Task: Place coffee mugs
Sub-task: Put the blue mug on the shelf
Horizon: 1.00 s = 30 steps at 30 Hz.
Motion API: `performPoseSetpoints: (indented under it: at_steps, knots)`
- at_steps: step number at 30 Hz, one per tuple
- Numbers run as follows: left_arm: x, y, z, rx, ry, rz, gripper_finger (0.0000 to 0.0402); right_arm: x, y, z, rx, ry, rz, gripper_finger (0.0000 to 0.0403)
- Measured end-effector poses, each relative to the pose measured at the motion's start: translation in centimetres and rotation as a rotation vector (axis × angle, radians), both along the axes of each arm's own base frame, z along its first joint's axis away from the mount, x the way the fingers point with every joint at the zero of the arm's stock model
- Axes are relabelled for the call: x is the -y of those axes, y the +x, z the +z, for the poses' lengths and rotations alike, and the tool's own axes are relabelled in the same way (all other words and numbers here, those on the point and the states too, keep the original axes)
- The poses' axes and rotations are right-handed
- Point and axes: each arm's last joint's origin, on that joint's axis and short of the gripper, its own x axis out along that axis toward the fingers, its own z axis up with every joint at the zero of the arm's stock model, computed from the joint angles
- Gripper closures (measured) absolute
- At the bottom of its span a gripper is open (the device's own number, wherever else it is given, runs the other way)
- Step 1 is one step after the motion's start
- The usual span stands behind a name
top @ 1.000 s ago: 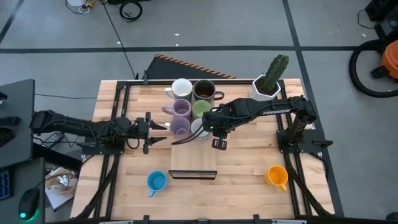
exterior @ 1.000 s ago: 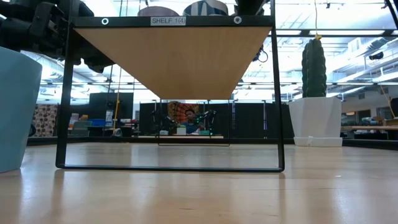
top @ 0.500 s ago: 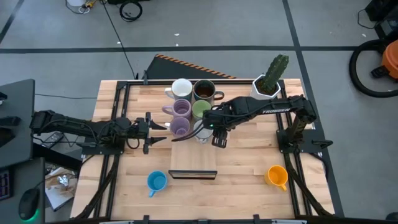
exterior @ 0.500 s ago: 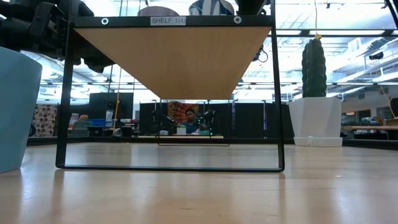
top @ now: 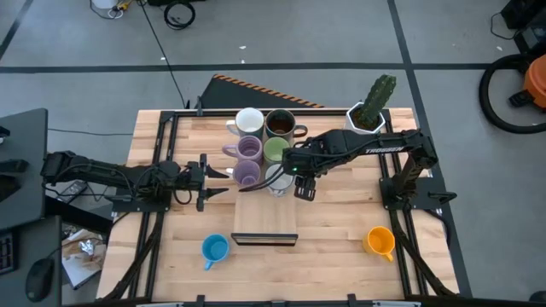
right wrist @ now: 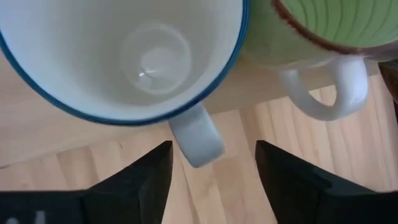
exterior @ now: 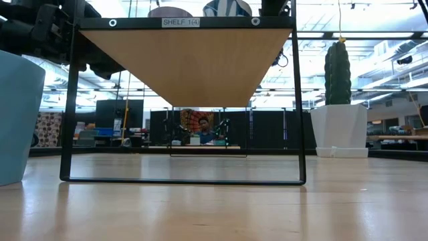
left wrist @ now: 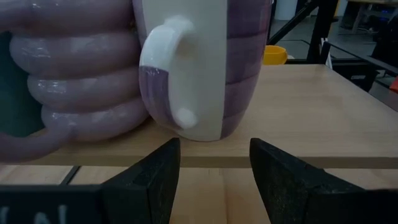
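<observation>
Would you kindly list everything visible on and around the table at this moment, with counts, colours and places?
Mugs on the shelf: six, clustered at its far end; white, dark brown, two lilac, light green, and a white one with a blue rim.
Blue mug: one, on the table, near left.
Orange mug: one, on the table, near right.
Cactus pot: one, white with a green cactus, far right corner.
Left gripper: open, beside the lilac mugs.
Right gripper: open, just beside the blue-rimmed white mug.
</observation>
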Motion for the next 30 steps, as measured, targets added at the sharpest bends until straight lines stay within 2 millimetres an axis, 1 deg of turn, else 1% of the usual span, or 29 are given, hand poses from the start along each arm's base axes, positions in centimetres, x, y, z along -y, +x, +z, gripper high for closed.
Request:
performPoseSetpoints:
  at_steps: [3,5,9,11,14,18,22,25,30]
  knots:
    - [0.0,0.0,0.0,-0.003,-0.004,0.0,0.02,0.0,-0.2,0.0,-0.021,0.005,-0.001,0.0154]
    - [0.0,0.0,-0.1,-0.008,-0.022,0.002,0.02,-0.1,-0.8,0.4,-0.018,0.002,-0.01,0.0143]
    - [0.0,0.0,-0.1,-0.006,-0.025,0.003,0.02,-0.5,-2.2,2.0,0.048,-0.048,-0.023,0.0123]
    - [0.0,0.0,0.0,-0.006,-0.026,0.003,0.02,-0.6,-2.8,2.0,0.052,-0.058,-0.037,0.0114]
    - [0.0,0.1,0.5,-0.06,-0.051,0.009,0.02,-0.7,-4.0,1.7,0.071,-0.06,-0.062,0.0103]
    - [0.1,0.1,1.4,-0.152,-0.089,0.015,0.0205,-1.1,-5.5,1.1,0.138,-0.039,-0.067,0.0096]
    - [0.2,0.0,1.3,-0.167,-0.109,0.013,0.0212,-1.6,-7.6,0.9,0.212,-0.085,-0.047,0.0096]
    - [0.2,0.0,1.2,-0.177,-0.145,0.023,0.0214,-1.9,-9.2,-0.1,0.274,-0.157,-0.014,0.0096]
    - [0.2,-0.1,0.8,-0.214,-0.194,0.045,0.0214,-1.6,-11.2,-1.8,0.392,-0.178,0.038,0.0096]
